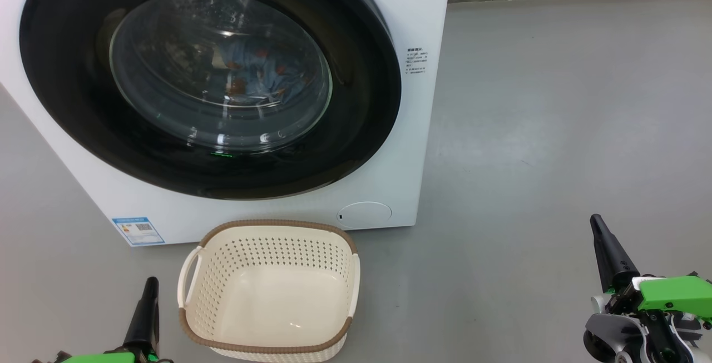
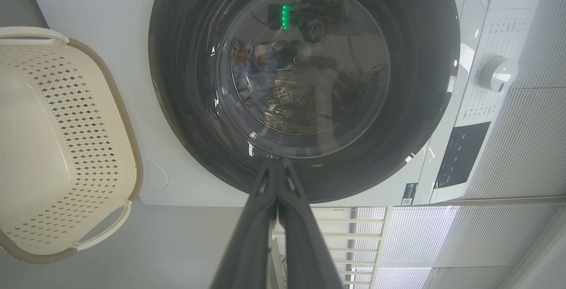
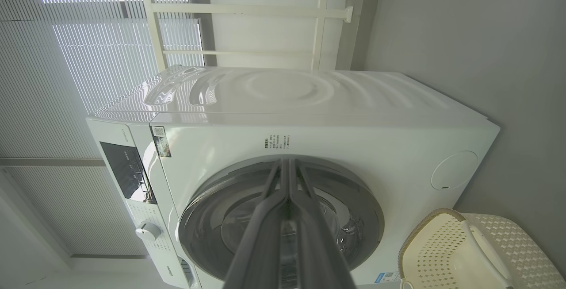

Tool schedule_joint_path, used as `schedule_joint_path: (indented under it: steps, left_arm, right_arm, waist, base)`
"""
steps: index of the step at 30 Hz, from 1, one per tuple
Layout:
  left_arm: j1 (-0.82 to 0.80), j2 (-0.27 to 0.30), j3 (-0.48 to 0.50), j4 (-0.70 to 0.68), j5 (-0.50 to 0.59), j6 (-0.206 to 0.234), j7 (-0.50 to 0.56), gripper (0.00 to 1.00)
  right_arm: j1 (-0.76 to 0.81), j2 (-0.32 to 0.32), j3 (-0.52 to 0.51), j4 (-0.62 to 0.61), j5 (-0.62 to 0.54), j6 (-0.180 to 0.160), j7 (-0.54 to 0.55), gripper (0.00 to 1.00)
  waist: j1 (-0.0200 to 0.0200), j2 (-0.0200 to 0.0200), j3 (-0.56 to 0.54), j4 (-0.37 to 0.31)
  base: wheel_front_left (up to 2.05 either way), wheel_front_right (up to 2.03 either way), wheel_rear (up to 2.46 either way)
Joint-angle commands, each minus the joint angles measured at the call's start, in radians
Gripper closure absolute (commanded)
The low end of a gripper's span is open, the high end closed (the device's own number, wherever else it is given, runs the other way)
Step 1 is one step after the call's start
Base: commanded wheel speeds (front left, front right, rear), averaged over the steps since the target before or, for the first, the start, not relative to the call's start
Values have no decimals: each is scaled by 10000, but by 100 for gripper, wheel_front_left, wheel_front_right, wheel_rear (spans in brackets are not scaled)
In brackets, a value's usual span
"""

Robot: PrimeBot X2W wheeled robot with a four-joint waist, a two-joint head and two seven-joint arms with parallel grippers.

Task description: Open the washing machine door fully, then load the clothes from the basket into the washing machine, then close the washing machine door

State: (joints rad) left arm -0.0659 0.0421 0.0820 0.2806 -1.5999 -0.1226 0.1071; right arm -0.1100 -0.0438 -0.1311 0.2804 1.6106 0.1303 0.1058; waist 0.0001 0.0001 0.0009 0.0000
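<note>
Lower left: left gripper (image 1: 149, 302), fingers pressed together, parked clear. Upper left: washing machine door (image 1: 364, 129) shut; the clothes (image 1: 261, 74), seemingly blue fabric, lie dim behind its glass. Lower centre: basket (image 1: 272, 223) empty, so loading appears complete. Lower right: right gripper (image 1: 606, 252), likewise pressed together, idle.

head: down, near | wrists: fwd – all share washing machine door (image 1: 217, 74)

Soft, even daylight, no harsh shadow. Blinds (image 3: 88, 36) far beyond my right gripper (image 3: 287, 161) glow, slightly blown out. Straight ahead of my left gripper (image 2: 277, 159), glossy washing machine door (image 2: 305, 178) carries white glints and green reflection (image 2: 286, 17). My fingers (image 2: 250, 236) blur near lens. Wrist views bow at edges.
</note>
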Motion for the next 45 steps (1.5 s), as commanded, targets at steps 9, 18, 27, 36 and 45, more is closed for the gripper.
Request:
schedule_joint_path:
  steps: [9,18,27,36,45]
  left_arm:
    - [-481,82,336,-302,-73,-80,73,100]
    - [-481,82,336,-303,-73,-81,73,100]
    - [-481,82,336,-304,-73,-81,73,100]
    - [-480,82,336,-304,-73,-81,73,100]
    - [-480,82,336,-304,-73,-81,73,100]
  right_arm:
    - [-34,-89,191,-310,-4,4,57,100]
    - [-34,-87,188,-310,-7,4,60,100]
    - [-34,-85,186,-310,-9,4,62,100]
    - [-35,-83,183,-310,-11,4,64,100]
    - [-35,-82,181,-310,-13,4,65,100]
  waist:
    - [0,-1,0,0]
    - [0,-1,0,0]
    - [0,-1,0,0]
    - [0,-1,0,0]
    - [0,-1,0,0]
  base:
    - [0,0,0]
    - [0,0,0]
    - [0,0,0]
    - [0,0,0]
    - [0,0,0]
